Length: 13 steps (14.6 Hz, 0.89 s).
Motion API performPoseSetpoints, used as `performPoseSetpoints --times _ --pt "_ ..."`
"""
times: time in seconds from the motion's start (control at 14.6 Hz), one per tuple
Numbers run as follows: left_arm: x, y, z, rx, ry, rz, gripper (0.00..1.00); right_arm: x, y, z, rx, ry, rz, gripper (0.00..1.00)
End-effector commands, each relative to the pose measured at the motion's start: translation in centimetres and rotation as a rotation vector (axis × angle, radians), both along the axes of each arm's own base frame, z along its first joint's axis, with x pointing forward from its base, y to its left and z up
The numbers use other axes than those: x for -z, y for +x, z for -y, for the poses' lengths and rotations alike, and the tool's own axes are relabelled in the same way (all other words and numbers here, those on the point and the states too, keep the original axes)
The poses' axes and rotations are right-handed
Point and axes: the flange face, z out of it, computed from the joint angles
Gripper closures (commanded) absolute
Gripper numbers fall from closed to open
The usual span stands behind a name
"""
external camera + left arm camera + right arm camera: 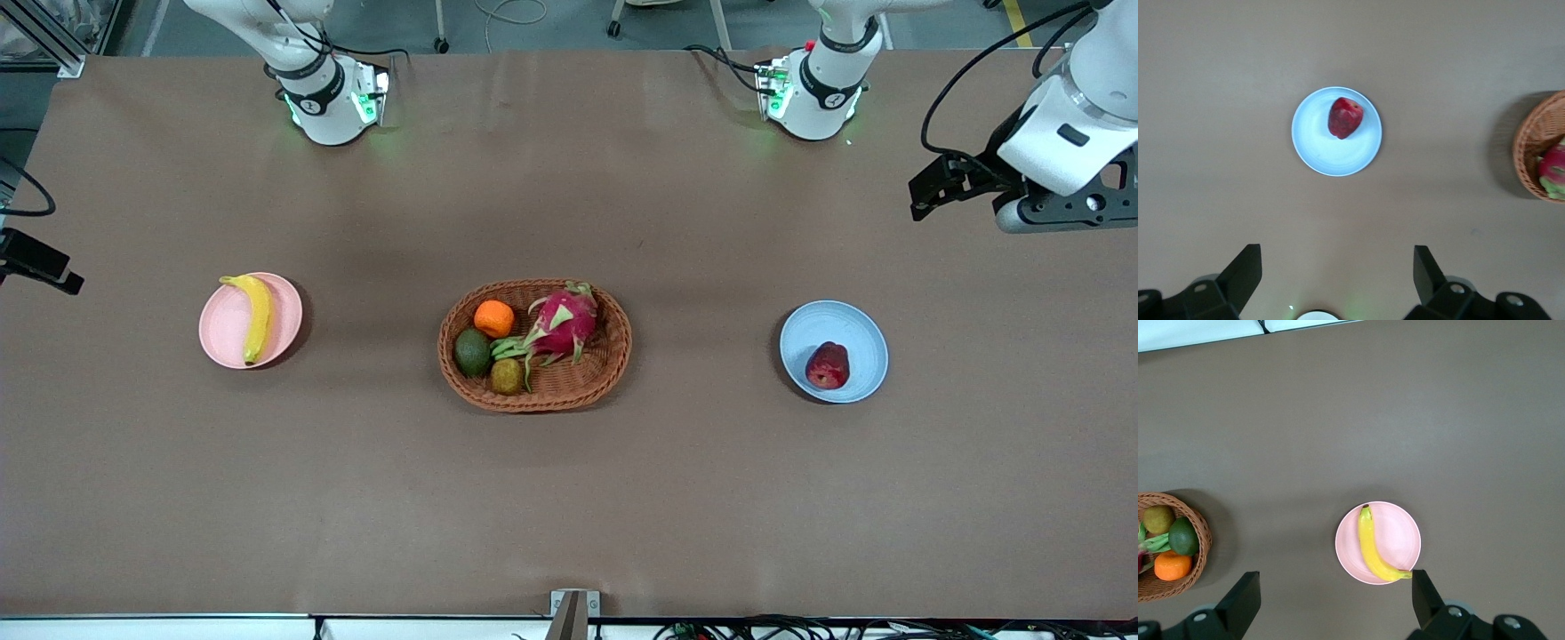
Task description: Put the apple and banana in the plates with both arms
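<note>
Apple [828,365] on blue plate [855,331], toward left arm's end of bench [569,498]. Banana [259,316] on pink plate [227,327], toward right arm's end. Left gripper [1338,280] high over left-arm end, jaws apart, empty. Right gripper [1336,603] over right-arm end, jaws apart, empty.

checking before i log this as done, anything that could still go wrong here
Two small risks. The banana is about as long as the pink plate is wide, its ends at the rim, so a bump could tip it off. The apple sits a little off-centre on the blue plate and might roll out. The left gripper and right gripper are both open, high above the table, touching nothing.
</note>
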Motion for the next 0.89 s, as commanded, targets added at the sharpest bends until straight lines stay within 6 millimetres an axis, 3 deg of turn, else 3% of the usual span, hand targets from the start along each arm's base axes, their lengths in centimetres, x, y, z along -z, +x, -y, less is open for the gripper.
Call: performPoseSetpoints --times 0.0,0.27,0.55,0.82 --pt "-0.8 -0.9 -1.7 -0.019 -0.026 0.002 0.00 -0.2 -1.0 -0.1 -0.015 -0.024 0.011 0.00" --pt "-1.1 -1.0 -2.2 -0.027 -0.016 -0.001 0.00 0.2 -1.5 0.7 -0.081 -0.028 0.005 0.00" --pt "-1.0 -0.7 -1.8 -0.020 0.011 0.001 0.00 1.4 -4.7 0.7 -0.054 -0.015 0.007 0.00" --pt "-1.4 -0.2 -2.4 -0.031 0.011 0.011 0.00 1.2 -5.3 0.3 -0.026 -0.016 0.014 0.00"
